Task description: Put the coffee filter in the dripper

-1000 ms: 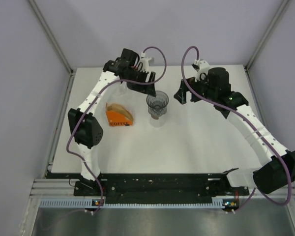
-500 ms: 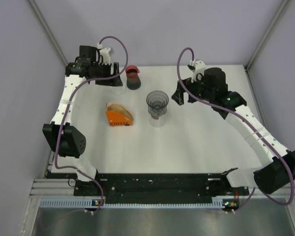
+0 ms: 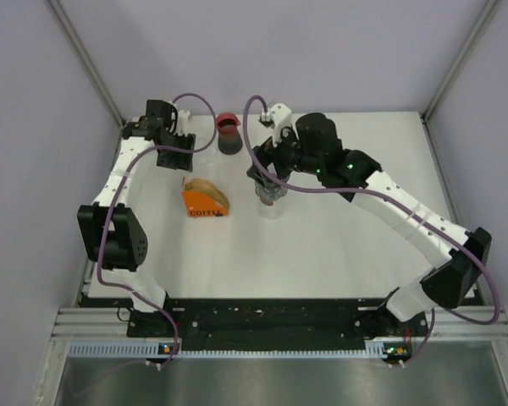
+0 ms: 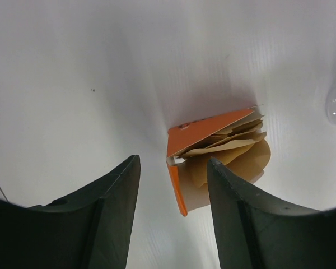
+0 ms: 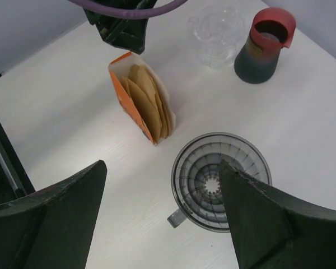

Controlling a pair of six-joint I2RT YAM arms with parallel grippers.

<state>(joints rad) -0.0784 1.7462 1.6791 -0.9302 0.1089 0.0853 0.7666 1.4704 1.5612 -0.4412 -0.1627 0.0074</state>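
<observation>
An orange box holding several brown paper coffee filters lies left of the middle. The clear grey dripper stands just right of it and has no filter in it. My left gripper is open and empty, hovering just behind and left of the box; the left wrist view shows the box and filters beyond my gripper. My right gripper is open and empty above the dripper, which sits partly under one finger in the right wrist view.
A dark cup with a red rim stands at the back of the table, also in the right wrist view. A clear glass stands beside it, near the left gripper. White table with frame posts at the back corners.
My right gripper has swung left from the right side to over the dripper. My left gripper has moved left from behind the dripper, then forward toward the filter box, uncovering the red-rimmed cup.
</observation>
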